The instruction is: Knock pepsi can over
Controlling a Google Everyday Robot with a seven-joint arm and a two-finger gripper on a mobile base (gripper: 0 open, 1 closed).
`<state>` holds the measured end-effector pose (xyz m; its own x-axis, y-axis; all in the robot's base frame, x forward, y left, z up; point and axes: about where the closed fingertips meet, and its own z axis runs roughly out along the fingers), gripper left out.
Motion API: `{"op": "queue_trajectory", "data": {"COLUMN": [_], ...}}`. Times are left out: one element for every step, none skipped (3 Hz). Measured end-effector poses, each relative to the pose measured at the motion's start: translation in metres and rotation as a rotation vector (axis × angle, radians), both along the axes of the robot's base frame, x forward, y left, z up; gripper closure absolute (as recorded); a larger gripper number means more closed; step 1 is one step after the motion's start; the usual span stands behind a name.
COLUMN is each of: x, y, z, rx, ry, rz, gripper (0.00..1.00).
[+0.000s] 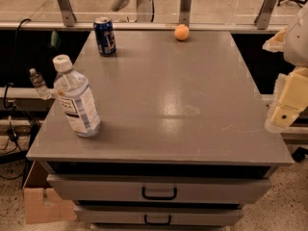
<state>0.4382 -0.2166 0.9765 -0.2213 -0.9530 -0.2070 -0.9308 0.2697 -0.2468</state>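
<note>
The pepsi can (104,36) is dark blue with a silver top and stands upright at the far left corner of the grey table (183,95). My gripper (286,110) is a cream-coloured piece at the right edge of the view, beside the table's right side and far from the can.
A clear water bottle (75,98) with a white cap stands near the table's front left. An orange ball (181,32) lies at the far edge. Drawers (159,190) are below the tabletop. A cardboard box (43,201) sits on the floor at left. A railing runs behind.
</note>
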Motion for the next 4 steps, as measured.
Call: {"op": "queue_trajectory", "data": {"x": [0.0, 0.006, 0.046, 0.1], "y": [0.0, 0.009, 0.055, 0.121], "z": [0.0, 0.003, 0.004, 0.004], "rx": [0.0, 0.039, 0.164, 0.321], "ry": [0.0, -0.016, -0.05, -0.079], "rz": [0.0, 0.029, 0.079, 0.126], "gripper": [0.0, 0.0, 0.0, 0.0]}}
